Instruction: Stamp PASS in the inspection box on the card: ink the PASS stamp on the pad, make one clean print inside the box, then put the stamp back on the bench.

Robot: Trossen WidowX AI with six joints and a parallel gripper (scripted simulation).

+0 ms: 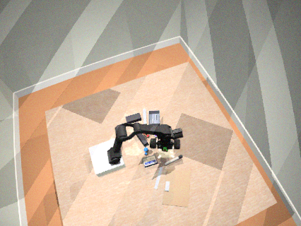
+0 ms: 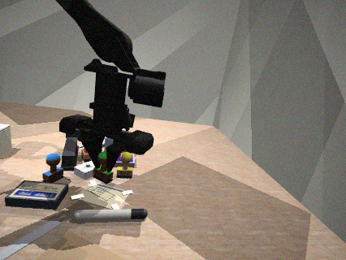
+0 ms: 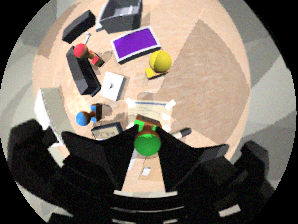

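My gripper [image 1: 164, 148] [image 2: 103, 162] [image 3: 147, 128] is shut on the green-knobbed stamp [image 2: 103, 174] [image 3: 147, 144]. It holds the stamp upright, with the brown base down, above the card's far side. The pale card [image 2: 97, 197] [image 3: 150, 106] is taped down with white strips; printed lines show on it. The stamp and fingers hide much of the card in the wrist view, and though I can make out the box outline, I cannot make out any print. The stamp's underside is hidden. A purple pad [image 3: 135, 44] in a white frame lies farther back. A dark tin with a blue and white label [image 1: 150, 161] [image 2: 37, 196] lies left of the card.
A blue stamp [image 2: 53, 166] [image 3: 83, 118], a yellow stamp [image 2: 126, 158] [image 3: 160, 62] and a red stamp [image 3: 81, 50] stand around. A white block [image 2: 84, 171] [image 3: 113, 86] is behind the card, a marker [image 1: 173, 159] [image 2: 109, 214] in front. A grey bin [image 3: 120, 16] stands behind.
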